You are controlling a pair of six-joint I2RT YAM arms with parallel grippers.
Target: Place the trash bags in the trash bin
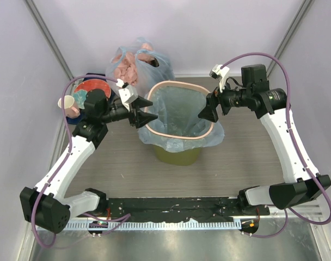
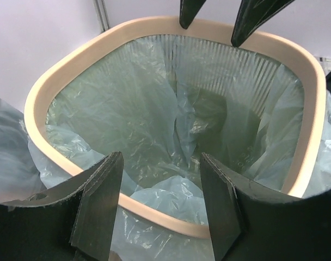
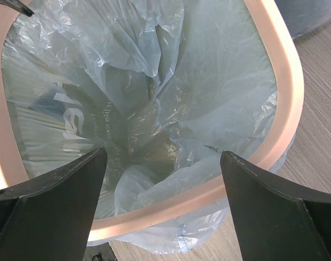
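The olive-green trash bin (image 1: 179,155) stands mid-table, its pinkish-beige rim ring (image 1: 176,136) on top. The thin light-blue trash bag (image 1: 182,111) lines the inside and its edge hangs out under the ring all round. My left gripper (image 1: 146,110) is open and empty at the bin's left rim. My right gripper (image 1: 205,111) is open and empty at the right rim. In the left wrist view the bag (image 2: 133,119) fills the bin, with the ring (image 2: 160,215) between my fingers (image 2: 100,201). In the right wrist view the bag (image 3: 154,92) and ring (image 3: 171,204) show the same.
A knotted blue bag with pink lumps (image 1: 135,64) lies behind the bin at the back. A red plate (image 1: 90,87) and a pale cup (image 1: 66,103) sit at the far left behind my left arm. Grey walls close in on both sides.
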